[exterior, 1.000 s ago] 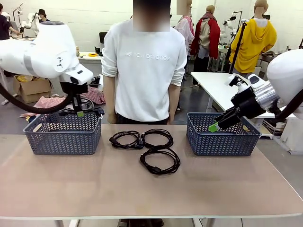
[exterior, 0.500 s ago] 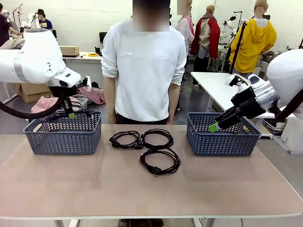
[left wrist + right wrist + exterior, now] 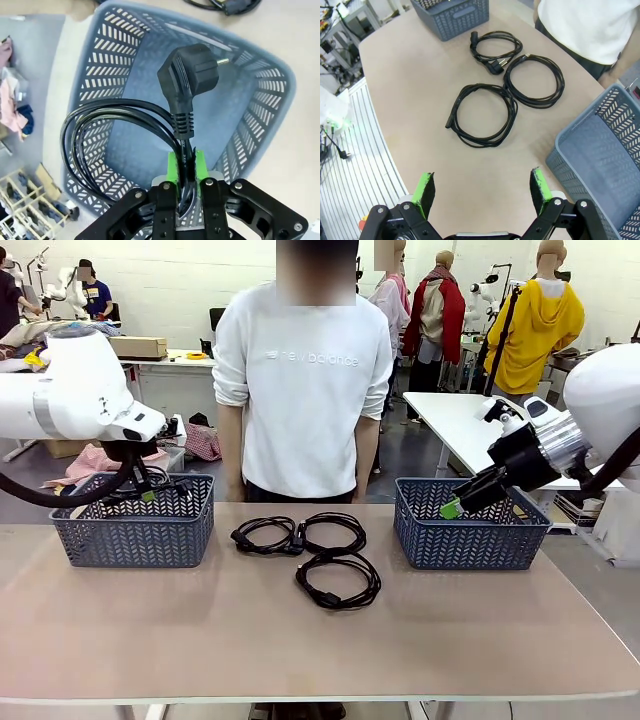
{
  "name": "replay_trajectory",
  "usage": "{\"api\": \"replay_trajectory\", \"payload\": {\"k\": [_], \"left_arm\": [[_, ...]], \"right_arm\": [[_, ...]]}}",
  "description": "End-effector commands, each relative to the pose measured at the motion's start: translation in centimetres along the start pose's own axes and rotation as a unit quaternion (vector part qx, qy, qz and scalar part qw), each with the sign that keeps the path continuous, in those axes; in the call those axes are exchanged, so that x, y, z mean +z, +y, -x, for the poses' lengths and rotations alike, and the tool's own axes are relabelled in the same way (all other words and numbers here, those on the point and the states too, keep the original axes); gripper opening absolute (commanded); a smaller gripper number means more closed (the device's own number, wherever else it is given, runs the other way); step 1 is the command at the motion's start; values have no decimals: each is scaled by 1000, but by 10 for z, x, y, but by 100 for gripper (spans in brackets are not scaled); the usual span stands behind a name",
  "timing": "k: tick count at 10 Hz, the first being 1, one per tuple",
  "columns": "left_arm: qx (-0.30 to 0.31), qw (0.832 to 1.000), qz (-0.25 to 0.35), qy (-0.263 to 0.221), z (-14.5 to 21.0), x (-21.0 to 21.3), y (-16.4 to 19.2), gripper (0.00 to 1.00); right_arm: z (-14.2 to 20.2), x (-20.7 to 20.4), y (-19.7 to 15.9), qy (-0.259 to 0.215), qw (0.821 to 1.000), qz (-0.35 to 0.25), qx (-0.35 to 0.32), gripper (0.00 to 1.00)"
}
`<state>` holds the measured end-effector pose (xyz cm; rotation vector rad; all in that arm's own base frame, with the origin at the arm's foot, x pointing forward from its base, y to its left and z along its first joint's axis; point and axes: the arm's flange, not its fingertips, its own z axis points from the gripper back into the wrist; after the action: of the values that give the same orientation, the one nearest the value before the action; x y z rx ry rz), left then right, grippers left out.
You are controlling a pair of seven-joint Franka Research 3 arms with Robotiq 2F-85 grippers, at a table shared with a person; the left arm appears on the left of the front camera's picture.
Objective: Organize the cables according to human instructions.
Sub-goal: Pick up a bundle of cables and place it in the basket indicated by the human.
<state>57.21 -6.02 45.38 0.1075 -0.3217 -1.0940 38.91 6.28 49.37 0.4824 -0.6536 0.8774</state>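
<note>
Looks like the drop-off step on cable number one: the left gripper point(image 3: 184, 165) is clamped shut on a cable point(image 3: 120, 106) just under its plug point(image 3: 190, 75). The plug sticks up past the green pads and the loops hang off to one side. In the wrist view all of that sits right over the open left basket point(image 3: 107, 65), and the front view puts that gripper up around the basket's rim. So the next move is probably to go down a bit, get the loops inside the walls so nothing hangs over the edge, then let go. The other three cables point(image 3: 322, 596) lie coiled on the table point(image 3: 300, 650) between the two baskets, two side by side at the back and one nearer the robot. The right gripper point(image 3: 482, 190) is spread wide with nothing in it, hovering by the near corner of the right basket point(image 3: 470, 538), so it might grab one next. Which basket each goes in is up to the person point(image 3: 305, 410), and no pointing hand can be made out right now. The only readable writing is pale lettering across the shirt that looks like "new balance".
</note>
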Motion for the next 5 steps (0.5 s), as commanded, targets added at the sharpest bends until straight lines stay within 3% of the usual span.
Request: {"api": "replay_trajectory", "payload": {"k": [1, 3, 4, 5], "left_arm": [[9, 1000, -13, -4, -1, -2, 3, 0], [9, 1000, -11, -4, -1, -7, 6, 0], [11, 1000, -11, -4, 0, -8, 6, 35], [13, 1000, -11, -4, -1, -7, 6, 35]], "right_arm": [[-1, -2, -3, -12, 1000, -6, 13, 100], [-1, -2, -3, -12, 1000, -6, 13, 100], [-1, -2, -3, -12, 1000, -6, 13, 100], [-1, -2, -3, -12, 1000, -6, 13, 100]]}}
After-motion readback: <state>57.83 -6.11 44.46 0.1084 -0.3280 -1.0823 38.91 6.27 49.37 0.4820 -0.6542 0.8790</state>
